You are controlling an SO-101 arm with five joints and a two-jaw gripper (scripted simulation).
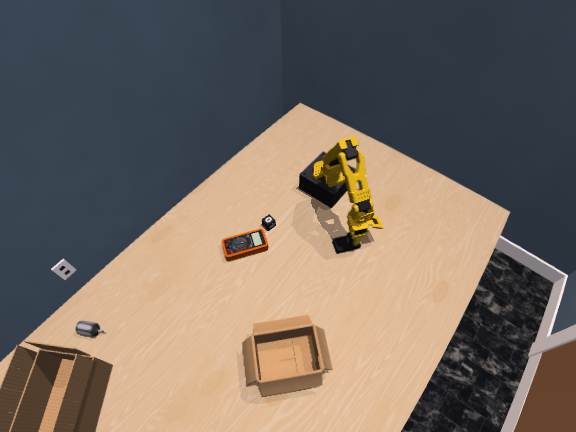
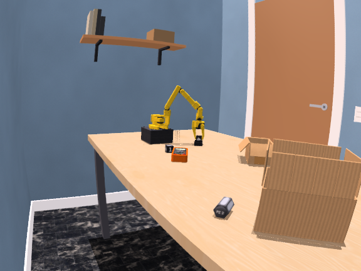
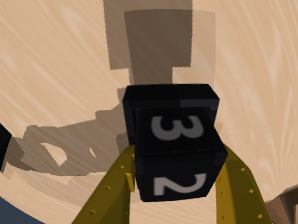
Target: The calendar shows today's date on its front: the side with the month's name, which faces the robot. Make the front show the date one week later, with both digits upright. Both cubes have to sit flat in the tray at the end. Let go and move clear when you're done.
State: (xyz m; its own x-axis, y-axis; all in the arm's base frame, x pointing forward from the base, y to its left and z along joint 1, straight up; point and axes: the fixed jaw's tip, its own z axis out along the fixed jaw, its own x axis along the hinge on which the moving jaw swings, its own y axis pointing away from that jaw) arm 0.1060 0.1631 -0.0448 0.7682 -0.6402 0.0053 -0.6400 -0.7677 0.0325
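The black calendar tray [image 1: 341,245] [image 2: 198,143] [image 3: 172,93] stands on the table in front of the arm. My gripper [image 2: 198,138] [image 3: 179,152] is shut on a black cube [image 2: 198,137] [image 3: 175,157], one finger on each side. The wrist view shows a 3 and a 2 on this cube, both lying sideways. The cube is at the tray, overlapping it in view; whether it touches the tray floor cannot be told. The other black cube [image 1: 269,222] [image 2: 169,148] lies on the table away from the tray, with a 0 on top and a 1 on one side. The month's name is not visible.
An orange multimeter [image 1: 245,244] [image 2: 179,154] lies close beside the loose cube. An open cardboard box [image 1: 290,385] [image 2: 258,160] stands farther out. A larger box [image 1: 75,385] [image 2: 304,213] and a dark screwdriver bit handle [image 1: 88,328] [image 2: 224,207] are at the far end.
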